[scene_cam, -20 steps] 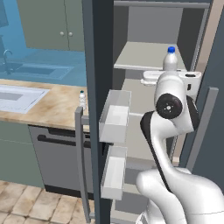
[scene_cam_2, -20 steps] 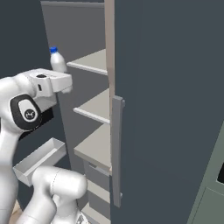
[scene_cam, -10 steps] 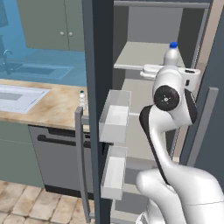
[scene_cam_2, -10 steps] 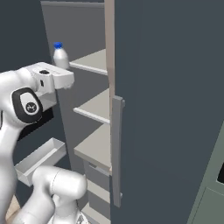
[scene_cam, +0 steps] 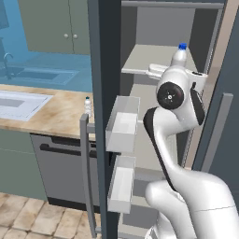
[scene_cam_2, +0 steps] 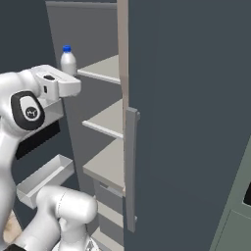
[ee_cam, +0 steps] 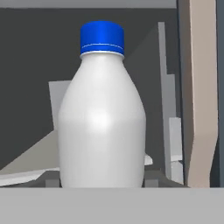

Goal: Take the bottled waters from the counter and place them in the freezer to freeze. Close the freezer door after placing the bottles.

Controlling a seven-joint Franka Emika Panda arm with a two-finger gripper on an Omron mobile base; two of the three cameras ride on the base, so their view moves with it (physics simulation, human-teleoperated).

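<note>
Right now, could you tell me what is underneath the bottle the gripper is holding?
The bottle is held upright in the air in front of a pale freezer shelf, not yet over it. Its base is hidden in every view.

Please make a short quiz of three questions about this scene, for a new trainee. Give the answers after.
1. True or false: the bottle held by the gripper is upright.
2. Where is the other bottle? A) on the counter B) in a door bin C) in the sink
3. Fill in: the freezer door is ____.

Key: 1 true; 2 A; 3 open
</note>
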